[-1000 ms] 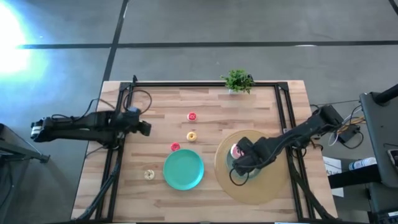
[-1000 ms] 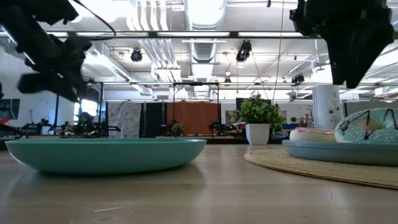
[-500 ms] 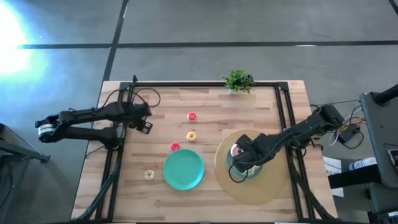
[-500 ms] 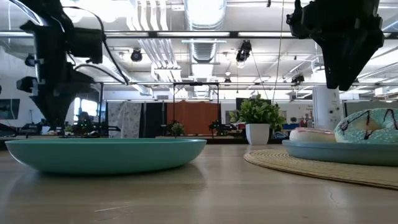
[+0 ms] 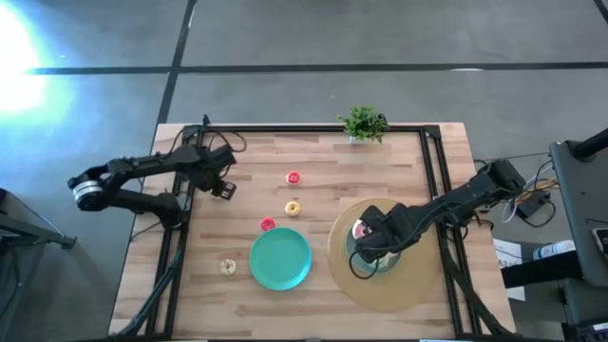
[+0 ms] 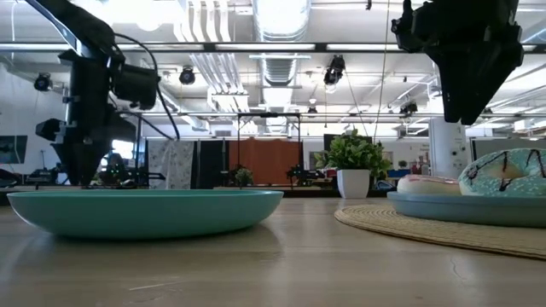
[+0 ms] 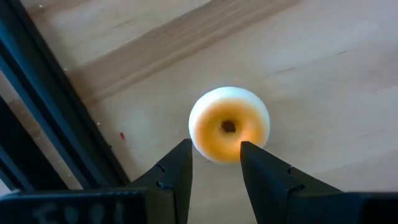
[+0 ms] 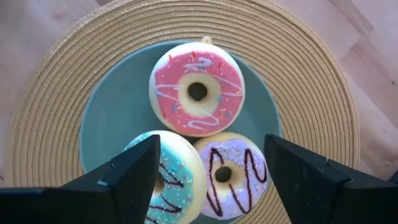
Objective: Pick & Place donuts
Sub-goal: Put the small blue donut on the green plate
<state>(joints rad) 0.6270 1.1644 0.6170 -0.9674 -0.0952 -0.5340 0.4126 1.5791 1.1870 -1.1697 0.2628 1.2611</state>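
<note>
Three large donuts lie on a teal plate (image 8: 106,112): pink (image 8: 197,90), green-white (image 8: 168,180) and white with dark stripes (image 8: 231,171). My right gripper (image 8: 211,146) hangs open above them (image 5: 370,249), touching none. On the wood lie small donuts: red (image 5: 293,177), yellow (image 5: 293,207), red (image 5: 268,224) and cream (image 5: 228,266). My left gripper (image 5: 224,188) points down over the table's left part, open. In its wrist view a small cream donut with a yellow top (image 7: 229,126) lies flat beyond the fingertips (image 7: 214,152).
A second teal plate (image 5: 280,258) sits bare near the table's near edge. A round woven mat (image 5: 408,285) lies under the donut plate. A potted plant (image 5: 363,123) stands at the far edge. Black frame rails (image 5: 185,171) run along the table's sides, one close to my left gripper.
My left arm has reached lower over the table's left side. Its gripper has tipped from a slant to pointing down, staying over about the same spot. The donuts and plates have kept their places.
</note>
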